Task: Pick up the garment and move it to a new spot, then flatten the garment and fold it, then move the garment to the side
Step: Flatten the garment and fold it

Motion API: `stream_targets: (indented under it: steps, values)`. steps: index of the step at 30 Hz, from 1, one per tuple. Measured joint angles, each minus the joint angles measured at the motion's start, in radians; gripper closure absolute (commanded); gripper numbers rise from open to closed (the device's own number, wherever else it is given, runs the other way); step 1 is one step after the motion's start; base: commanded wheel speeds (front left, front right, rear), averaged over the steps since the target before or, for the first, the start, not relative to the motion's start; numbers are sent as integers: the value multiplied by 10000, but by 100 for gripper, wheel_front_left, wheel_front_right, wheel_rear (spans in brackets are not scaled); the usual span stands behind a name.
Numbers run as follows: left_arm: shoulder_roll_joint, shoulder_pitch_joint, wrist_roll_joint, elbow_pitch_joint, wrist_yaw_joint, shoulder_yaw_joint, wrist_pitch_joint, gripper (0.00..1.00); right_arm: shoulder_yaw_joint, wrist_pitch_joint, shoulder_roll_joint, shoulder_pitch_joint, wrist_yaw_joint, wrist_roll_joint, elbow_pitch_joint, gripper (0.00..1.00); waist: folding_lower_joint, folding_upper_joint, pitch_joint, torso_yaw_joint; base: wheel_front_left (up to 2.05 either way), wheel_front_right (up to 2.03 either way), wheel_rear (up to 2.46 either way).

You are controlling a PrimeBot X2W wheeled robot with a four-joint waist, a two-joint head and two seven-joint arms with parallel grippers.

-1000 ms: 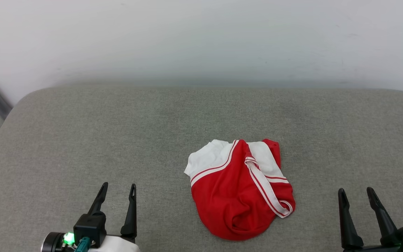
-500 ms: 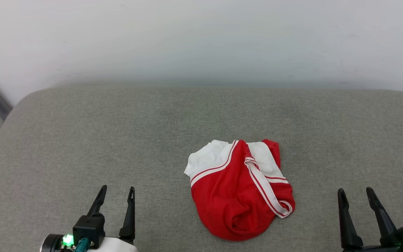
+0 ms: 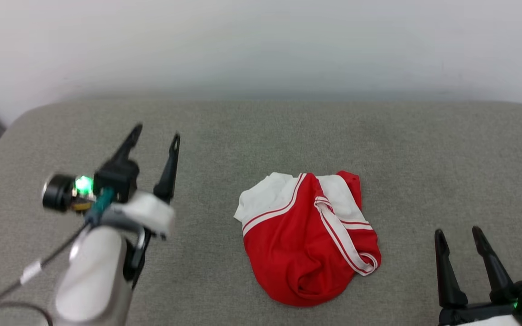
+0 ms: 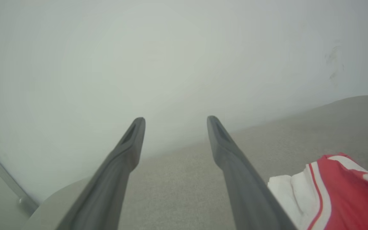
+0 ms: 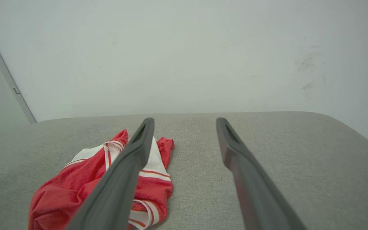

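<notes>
You have the garment (image 3: 308, 244) lying in a crumpled heap on the grey fabric-covered table (image 3: 379, 149), a little right of the middle and toward the near edge; red cloth makes up most of the heap, with white sleeve cloth at its far side and a red-and-white striped band running down its right half; neither claw touches it. Your left claw (image 3: 157, 131) hangs over the table's left part, well apart from the garment's left side, its two dark fingers spread wide with nothing between them; a green light (image 3: 83, 184) glows at its wrist; in the left wrist view the garment's white and red edge shows at the lower right, beside the finger (image 4: 235, 166) on that side. Your right claw (image 3: 457, 232) sits at the lower right, near the garment's right side, its fingers also wide apart and empty; in the right wrist view the garment lies partly behind the finger (image 5: 123, 179) on that view's left. A pale wall (image 3: 261, 45) rises behind the table.
</notes>
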Motion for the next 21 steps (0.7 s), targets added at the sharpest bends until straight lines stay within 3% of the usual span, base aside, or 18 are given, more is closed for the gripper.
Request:
stream_targets:
  steps: [9, 13, 21]
  values:
    - [213, -3593, -679, 1425, -405, -1221, 2406, 0, -27, 0, -2, -588, 2, -42, -234, 0, 1, 0, 989, -195, 0, 0, 0]
    - [341, -4858, -1921, 1839, -412, -2826, 3946, 0, -33, 0, 0, -827, 2, -84, -278, 0, 1, 0, 1458, -253, 0, 0, 0]
    - [1237, -6726, -5007, 1664, -412, -6370, 7329, 0, -52, 0, -2, -1389, 0, -115, -410, 0, 2, 0, 2314, -386, 0, 0, 0]
